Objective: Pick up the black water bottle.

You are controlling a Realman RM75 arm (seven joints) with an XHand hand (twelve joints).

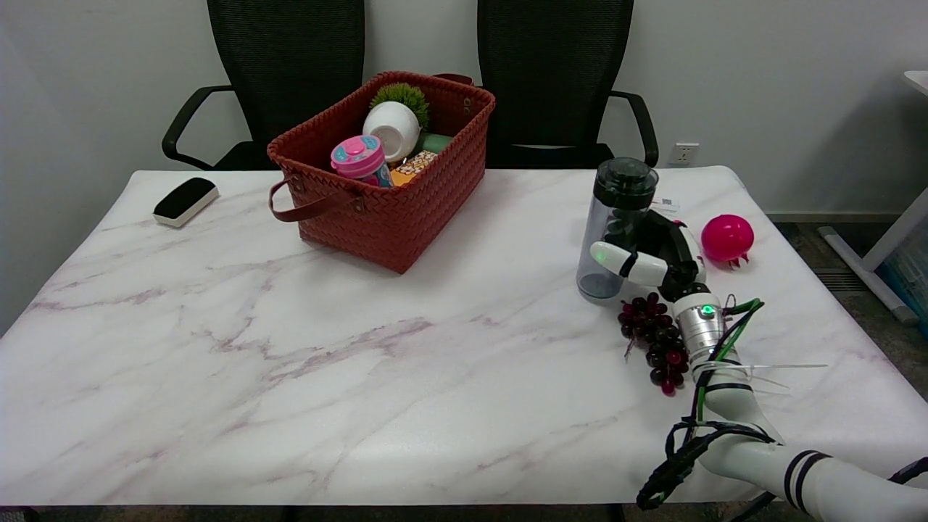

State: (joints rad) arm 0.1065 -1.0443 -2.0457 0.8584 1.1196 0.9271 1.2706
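Note:
The black water bottle (615, 217), with a smoky see-through body and a black lid, stands upright at the right side of the marble table (290, 362). My right hand (656, 257) reaches it from the right and wraps around its lower half. The white thumb lies across the bottle's front and the other fingers go behind it. The bottle's base looks to rest on the tabletop.
A bunch of dark grapes (655, 339) lies just under my wrist. A pink ball (727, 238) sits right of the hand. A red woven basket (406, 210) with a pink cup and a white pot stands at the back centre. A black-topped eraser (185, 201) lies far left.

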